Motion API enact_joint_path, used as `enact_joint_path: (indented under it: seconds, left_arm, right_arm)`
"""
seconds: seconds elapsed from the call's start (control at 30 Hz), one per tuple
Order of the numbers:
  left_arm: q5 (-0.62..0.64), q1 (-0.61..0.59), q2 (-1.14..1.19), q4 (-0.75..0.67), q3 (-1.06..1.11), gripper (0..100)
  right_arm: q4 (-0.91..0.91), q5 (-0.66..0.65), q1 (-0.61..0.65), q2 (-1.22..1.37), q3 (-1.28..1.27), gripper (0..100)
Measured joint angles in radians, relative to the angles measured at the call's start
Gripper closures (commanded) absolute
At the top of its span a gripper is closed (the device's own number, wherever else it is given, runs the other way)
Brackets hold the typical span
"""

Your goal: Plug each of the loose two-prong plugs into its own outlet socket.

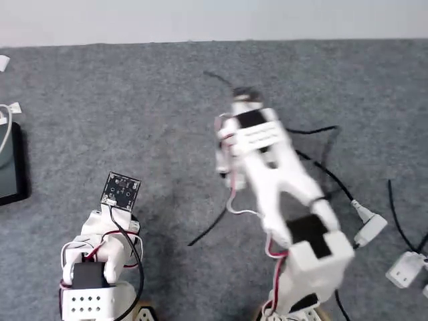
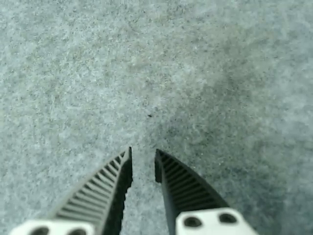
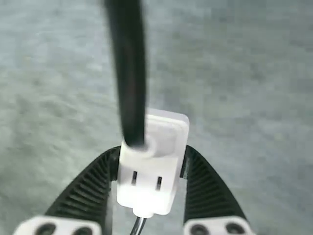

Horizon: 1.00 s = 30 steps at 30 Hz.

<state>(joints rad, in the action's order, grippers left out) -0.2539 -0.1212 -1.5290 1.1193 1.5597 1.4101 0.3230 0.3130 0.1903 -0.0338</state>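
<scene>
With the right gripper [image 3: 151, 152] clamped on a white socket block [image 3: 161, 129] near the high view's centre and the left gripper [image 2: 143, 159] slightly parted, empty, at lower left, mating looks done: next, the joined plug and socket need moving to the right and releasing.

High view: the right arm [image 1: 281, 194] is motion-blurred, its far end too smeared to resolve. Right wrist view: a defocused black cable [image 3: 126, 73] runs off the frame edge and covers part of the white socket block [image 3: 154, 161]. The dark device [image 1: 13, 177] is cut by the high view's left edge.
</scene>
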Motion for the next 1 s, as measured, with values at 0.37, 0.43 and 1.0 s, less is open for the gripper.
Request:
enact_joint_path:
  seconds: [0.37,0.43,1.0]
  left_arm:
    - [0.000,0.000,0.000,-0.015,0.000,97]
    - [0.000,0.000,0.000,-0.015,0.000,97]
    - [0.000,0.000,0.000,-0.015,0.000,97]
  right_arm:
    - [-0.226,-0.235,-0.617,-0.311,-0.414,99.1]
    - [-0.278,-0.287,-0.732,-0.322,-0.460,99.0]
    - [-0.489,-0.520,-1.186,-0.230,-0.552,81.2]
